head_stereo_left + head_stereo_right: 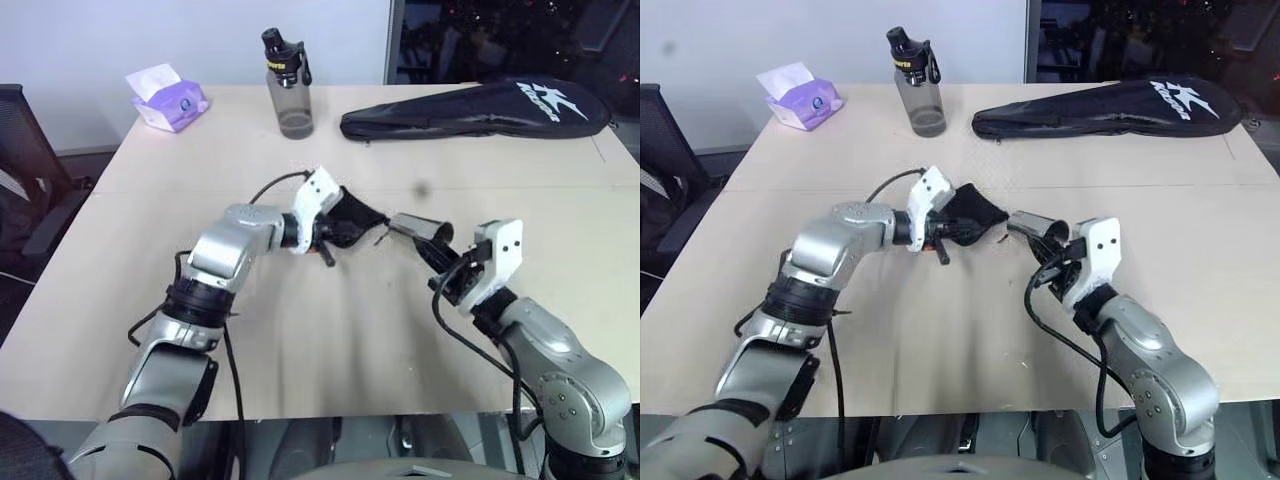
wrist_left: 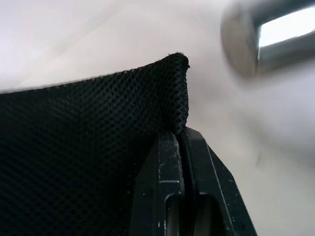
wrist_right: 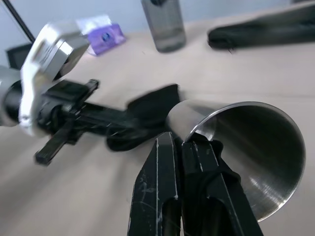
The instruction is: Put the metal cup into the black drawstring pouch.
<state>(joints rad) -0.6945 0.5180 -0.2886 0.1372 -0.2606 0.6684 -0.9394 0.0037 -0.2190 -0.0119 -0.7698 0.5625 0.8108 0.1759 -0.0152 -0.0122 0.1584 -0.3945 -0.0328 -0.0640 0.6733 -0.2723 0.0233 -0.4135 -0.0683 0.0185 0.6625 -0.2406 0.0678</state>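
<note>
A: What are the claws doing?

B: The left claw [image 1: 338,232] is pinched tight on an edge of the black drawstring pouch [image 1: 357,218], holding it just above the worktop [image 1: 330,330]. The right claw [image 3: 183,147] is clamped on the rim of the metal cup [image 3: 248,152], which lies tipped sideways, base toward the pouch.

A: How far along?

B: Both are gripped and close together; the cup is not yet inside.
</note>
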